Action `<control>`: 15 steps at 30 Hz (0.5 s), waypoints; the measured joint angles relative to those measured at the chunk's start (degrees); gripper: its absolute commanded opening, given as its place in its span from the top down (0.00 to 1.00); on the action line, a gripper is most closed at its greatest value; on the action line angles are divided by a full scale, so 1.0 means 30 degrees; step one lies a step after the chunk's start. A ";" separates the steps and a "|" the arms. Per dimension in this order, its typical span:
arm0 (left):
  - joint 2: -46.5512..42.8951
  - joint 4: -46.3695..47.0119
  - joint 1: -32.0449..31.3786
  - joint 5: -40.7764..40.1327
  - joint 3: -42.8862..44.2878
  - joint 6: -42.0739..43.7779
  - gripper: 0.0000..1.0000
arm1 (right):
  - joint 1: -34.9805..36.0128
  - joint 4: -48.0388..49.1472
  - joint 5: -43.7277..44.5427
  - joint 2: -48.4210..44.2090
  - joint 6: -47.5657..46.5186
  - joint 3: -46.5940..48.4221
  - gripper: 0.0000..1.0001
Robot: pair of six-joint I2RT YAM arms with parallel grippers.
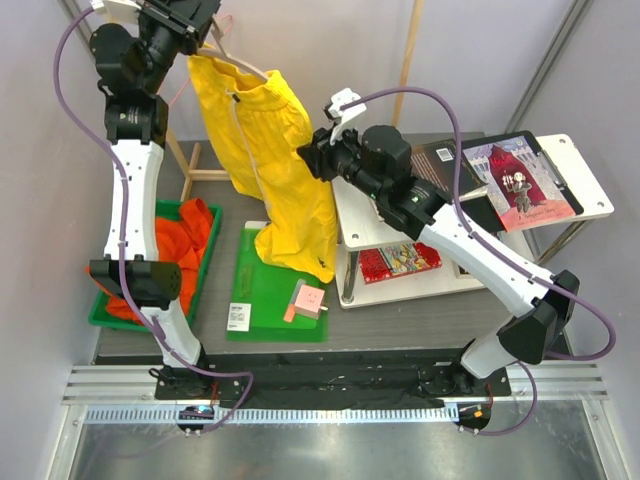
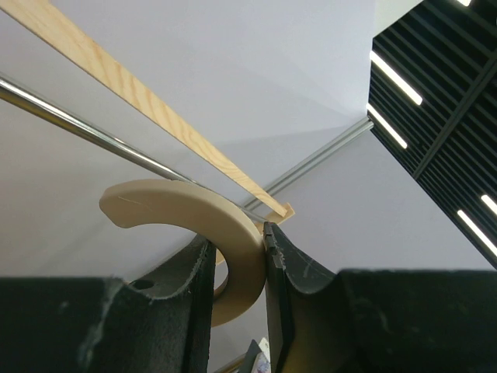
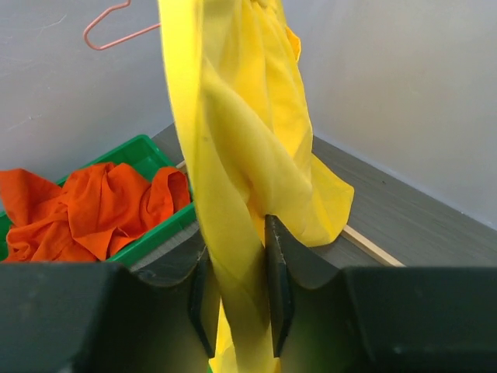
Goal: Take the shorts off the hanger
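The yellow shorts hang from a beige hanger, whose hook shows in the left wrist view. My left gripper is raised at the top left, shut on the hanger hook. My right gripper is shut on a fold of the yellow shorts at their right edge, above the table. The orange-red shorts lie crumpled in a green bin; they also show in the right wrist view.
A green board with a pink note lies under the shorts. A white two-tier shelf with books stands at the right. A wooden rack stands behind. A pink wire hanger hangs on the rack.
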 measured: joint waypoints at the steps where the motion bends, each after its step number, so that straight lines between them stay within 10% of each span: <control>1: -0.0007 0.0117 0.0029 -0.0044 0.0000 -0.0138 0.99 | 0.0000 0.0080 0.0007 -0.0022 0.0044 -0.0131 0.82; 3: -0.0007 0.0401 0.0073 -0.0066 -0.0022 -0.0423 1.00 | -0.0007 0.0306 0.0036 -0.0095 0.0168 -0.0430 0.99; 15: -0.0058 0.2302 0.0291 -0.0058 -0.1829 -0.2841 0.99 | -0.0073 0.3286 0.0969 -0.3912 0.0495 -0.5129 0.99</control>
